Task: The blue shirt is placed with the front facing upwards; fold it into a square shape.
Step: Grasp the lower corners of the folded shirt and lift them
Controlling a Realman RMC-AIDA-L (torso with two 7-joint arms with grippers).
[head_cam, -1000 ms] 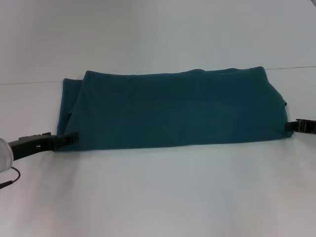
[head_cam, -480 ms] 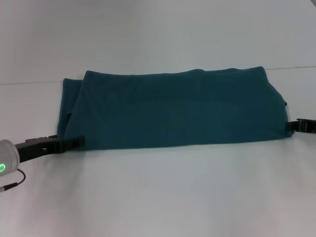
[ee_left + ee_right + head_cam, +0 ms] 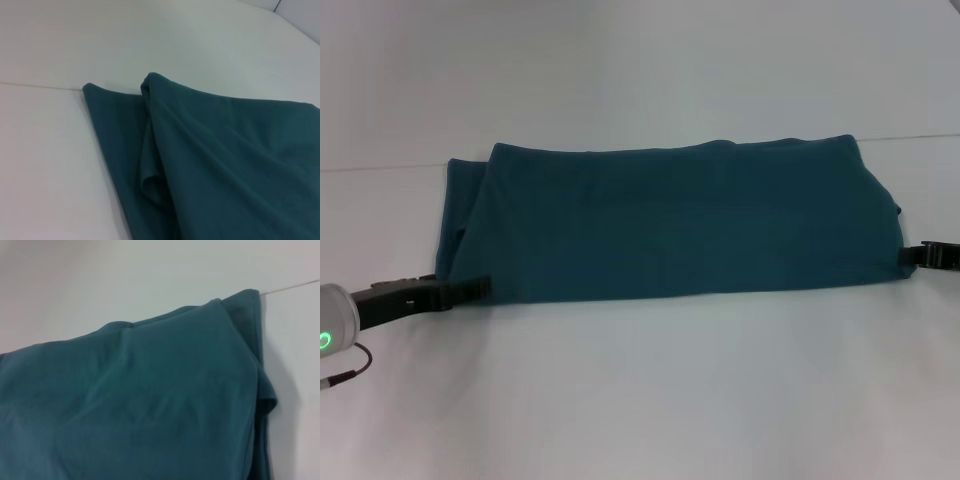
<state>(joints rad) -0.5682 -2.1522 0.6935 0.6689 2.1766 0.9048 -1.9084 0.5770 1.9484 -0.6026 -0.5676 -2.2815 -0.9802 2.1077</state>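
The left gripper (image 3: 475, 288) lies low on the white table (image 3: 650, 400), its dark fingers pointing inward at the near left corner of the blue shirt (image 3: 670, 225); the fingertips meet the cloth's edge there, but whether they are parted or pinched on fabric cannot be told. Behind the fingers the arm runs back to a pale wrist housing with a small green light (image 3: 324, 340) and a thin cable looping beneath it. Opposite, the right gripper (image 3: 912, 255) reaches in at the shirt's near right corner, its tip touching the hem; only a short dark stretch of it shows, so its fingers' state cannot be told either. Between the two grippers the shirt lies flat as a long, wide band with its plain side up, no lettering showing. In the left wrist view the shirt (image 3: 220, 165) shows two stacked layers, the upper fold set a little in from the lower edge, with a soft pucker between them. In the right wrist view the shirt (image 3: 140, 405) shows a similar doubled edge, a lower layer peeking out beside the top one.
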